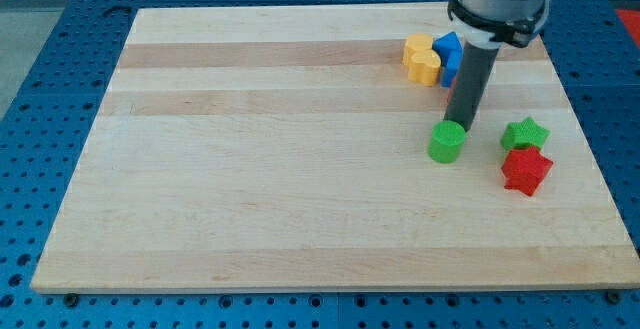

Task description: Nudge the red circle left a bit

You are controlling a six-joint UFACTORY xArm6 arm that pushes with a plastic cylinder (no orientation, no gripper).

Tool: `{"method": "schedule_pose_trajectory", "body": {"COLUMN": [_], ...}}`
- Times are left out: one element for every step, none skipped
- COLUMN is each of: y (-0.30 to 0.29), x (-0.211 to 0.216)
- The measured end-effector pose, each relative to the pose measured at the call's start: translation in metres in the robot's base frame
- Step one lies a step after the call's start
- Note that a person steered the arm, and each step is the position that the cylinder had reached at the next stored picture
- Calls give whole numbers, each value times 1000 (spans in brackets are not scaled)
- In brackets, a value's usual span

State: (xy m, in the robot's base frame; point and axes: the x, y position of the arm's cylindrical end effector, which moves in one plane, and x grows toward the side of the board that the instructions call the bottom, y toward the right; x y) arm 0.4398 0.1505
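Observation:
My tip [461, 125] is at the lower end of the dark rod, right behind the green circle [447, 142] on its upper right side, touching or nearly touching it. A thin sliver of red [446, 80] shows at the rod's left edge, below the blue block [448, 51]. The rod hides the rest of it, so I cannot tell its shape. A yellow heart [422, 58] lies against the blue block's left side.
A green star [525, 133] and a red star [526, 171] sit close together at the view's right, to the right of the green circle. The wooden board [250, 169] rests on a blue perforated table.

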Motion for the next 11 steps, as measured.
{"method": "schedule_pose_trajectory", "body": {"y": [23, 44, 48, 42, 28, 33, 67, 64, 52, 36, 16], "x": [6, -6, -19, -20, -20, -20, -21, -30, -38, -45, -48]}}
